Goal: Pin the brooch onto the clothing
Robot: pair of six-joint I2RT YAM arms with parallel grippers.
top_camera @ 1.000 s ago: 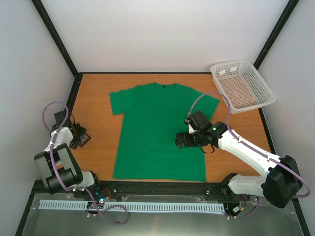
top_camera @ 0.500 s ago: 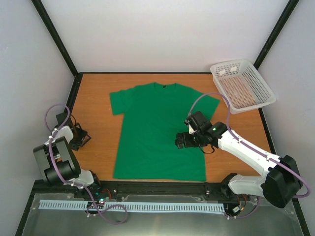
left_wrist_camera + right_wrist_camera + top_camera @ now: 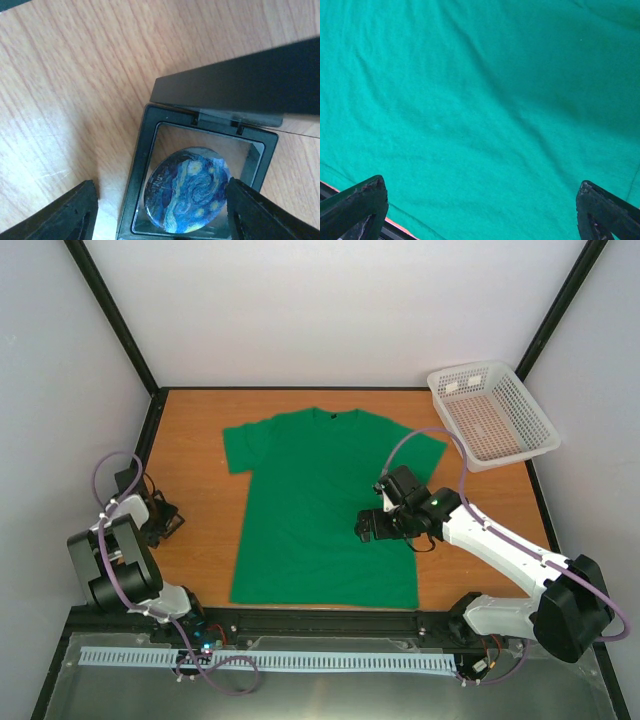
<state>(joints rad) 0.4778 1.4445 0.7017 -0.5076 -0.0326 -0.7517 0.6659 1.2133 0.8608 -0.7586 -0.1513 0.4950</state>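
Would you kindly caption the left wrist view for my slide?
Open left gripper poised over the open black case holding the blue swirled brooch.

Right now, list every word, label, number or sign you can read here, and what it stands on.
None can be read.
Dark collar label on the bright green T-shirt: too small to read.
Round blue swirl-painted brooch in the open black square-framed case: a picture only, no words.
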